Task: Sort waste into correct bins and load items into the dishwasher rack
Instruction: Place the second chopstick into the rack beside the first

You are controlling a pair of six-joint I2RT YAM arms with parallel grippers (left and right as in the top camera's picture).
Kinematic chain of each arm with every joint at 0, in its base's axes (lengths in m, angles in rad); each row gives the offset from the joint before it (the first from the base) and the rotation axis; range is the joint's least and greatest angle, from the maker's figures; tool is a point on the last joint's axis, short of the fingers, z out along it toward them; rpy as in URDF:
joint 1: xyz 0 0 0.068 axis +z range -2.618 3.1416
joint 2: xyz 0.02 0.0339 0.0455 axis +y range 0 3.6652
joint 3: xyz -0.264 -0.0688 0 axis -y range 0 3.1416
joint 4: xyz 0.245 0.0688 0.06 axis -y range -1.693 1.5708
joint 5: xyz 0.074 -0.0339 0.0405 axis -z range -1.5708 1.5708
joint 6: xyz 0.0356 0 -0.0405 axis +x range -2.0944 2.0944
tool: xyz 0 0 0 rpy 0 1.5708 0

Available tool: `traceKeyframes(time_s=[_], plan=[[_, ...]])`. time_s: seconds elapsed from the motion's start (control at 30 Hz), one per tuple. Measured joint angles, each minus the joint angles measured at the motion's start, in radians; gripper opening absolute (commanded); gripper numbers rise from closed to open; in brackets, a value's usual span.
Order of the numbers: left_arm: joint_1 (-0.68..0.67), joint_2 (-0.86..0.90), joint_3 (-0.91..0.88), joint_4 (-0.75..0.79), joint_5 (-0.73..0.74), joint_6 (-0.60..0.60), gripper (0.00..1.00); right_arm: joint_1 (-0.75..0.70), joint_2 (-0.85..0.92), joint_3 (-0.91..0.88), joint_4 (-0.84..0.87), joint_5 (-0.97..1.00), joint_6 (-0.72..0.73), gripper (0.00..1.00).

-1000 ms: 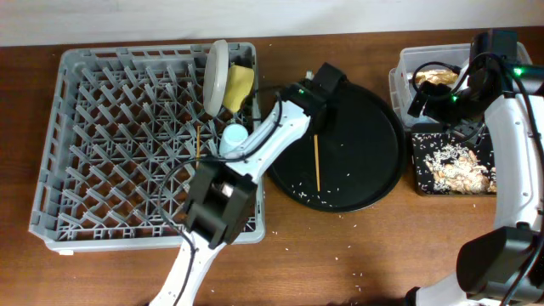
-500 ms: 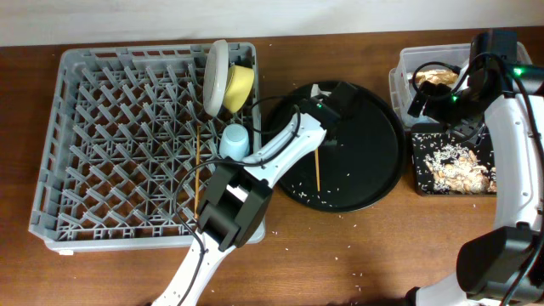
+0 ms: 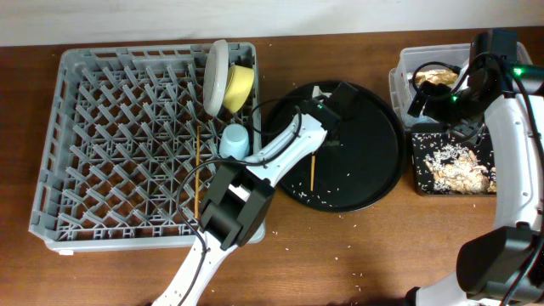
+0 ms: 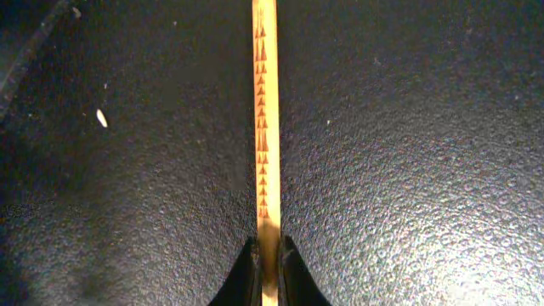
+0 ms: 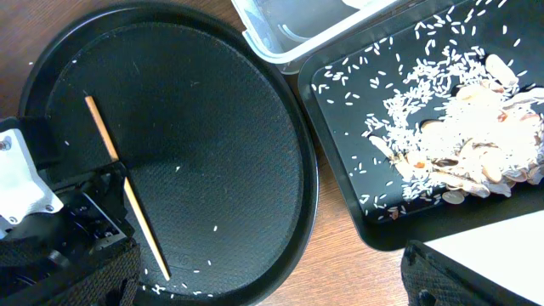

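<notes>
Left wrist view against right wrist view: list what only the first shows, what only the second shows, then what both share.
Only the left wrist view: the triangle markings along the chopstick. Only the right wrist view: the shallow black tray holding rice and food scraps, a corner of the clear tub, and the brown table. Both: that chopstick on the round black tray, with the left gripper closed near its middle and stray rice grains around it.
</notes>
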Motion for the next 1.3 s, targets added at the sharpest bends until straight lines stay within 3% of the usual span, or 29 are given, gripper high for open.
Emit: traceKeyframes(time_s=[0.07, 0.3, 0.4, 0.5, 0.6, 0.73, 0.8, 0.87, 1.03, 1.17, 1.3], plan=[[0.0, 0.024, 0.095, -0.113, 0.004, 0.028, 0.0, 0.0, 0.0, 0.0, 0.0, 0.0, 0.0, 0.98], [0.047, 0.035, 0.888, -0.807, -0.024, 0.144, 0.0, 0.0, 0.0, 0.0, 0.0, 0.0, 0.0, 0.99], [0.108, 0.003, 0.947, -0.812, 0.01, 0.219, 0.0, 0.0, 0.0, 0.0, 0.0, 0.0, -0.001, 0.98], [0.134, -0.186, 0.915, -0.813, 0.011, 0.283, 0.0, 0.0, 0.0, 0.0, 0.0, 0.0, 0.0, 0.98], [0.196, -0.447, 0.68, -0.801, -0.002, 0.281, 0.0, 0.0, 0.0, 0.0, 0.0, 0.0, 0.0, 0.98], [0.271, -0.696, 0.2, -0.809, -0.096, 0.132, 0.0, 0.0, 0.0, 0.0, 0.0, 0.0, 0.0, 0.99], [0.27, -0.705, -0.02, -0.746, -0.139, 0.084, 0.0, 0.0, 0.0, 0.0, 0.0, 0.0, 0.0, 0.98], [0.275, -0.693, -0.238, -0.579, -0.169, 0.062, 0.0, 0.0, 0.0, 0.0, 0.0, 0.0, 0.0, 0.99], [0.347, -0.696, -0.564, -0.294, -0.169, 0.08, 0.0, 0.0, 0.0, 0.0, 0.0, 0.0, 0.0, 0.98], [0.355, -0.697, -0.758, -0.021, -0.135, 0.24, 0.0, 0.0, 0.0, 0.0, -0.001, 0.0, 0.0, 0.98], [0.36, -0.698, -0.802, 0.027, -0.143, 0.297, 0.0, 0.0, 0.0, 0.0, 0.0, 0.0, 0.0, 0.98]])
